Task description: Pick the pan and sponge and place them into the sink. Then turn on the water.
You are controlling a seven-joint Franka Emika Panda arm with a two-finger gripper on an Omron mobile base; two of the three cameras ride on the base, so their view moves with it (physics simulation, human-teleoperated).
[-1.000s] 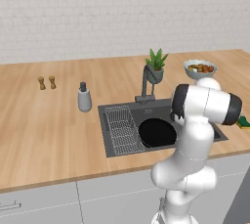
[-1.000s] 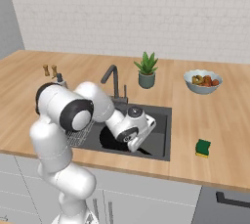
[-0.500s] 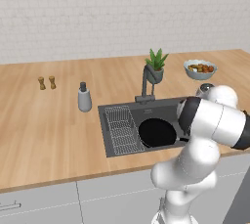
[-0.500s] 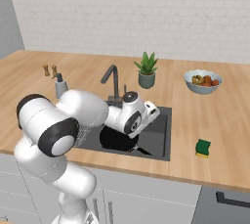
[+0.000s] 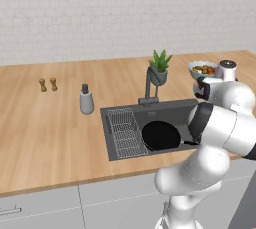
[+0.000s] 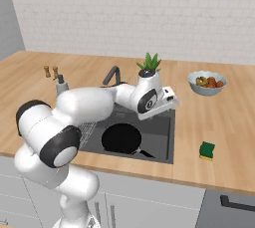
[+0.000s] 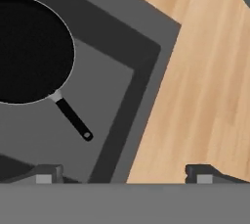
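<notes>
The pan lies flat on the floor of the sink, its thin handle angled toward the sink's corner. The sink's dark rim meets a wooden counter beyond that corner. The gripper hangs above the rim, fingertips spread wide, nothing between them.

matt black pan, wood-grain counter

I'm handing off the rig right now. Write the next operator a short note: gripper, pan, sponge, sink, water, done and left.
Gripper: open, holding nothing, above the sink's right edge.
Pan: lying flat in the sink, handle toward the front right corner. Done.
Sponge: on the counter right of the sink, untouched.
Faucet: no water visible.
Left: pick the sponge, drop it in the sink, turn on the water.
</notes>
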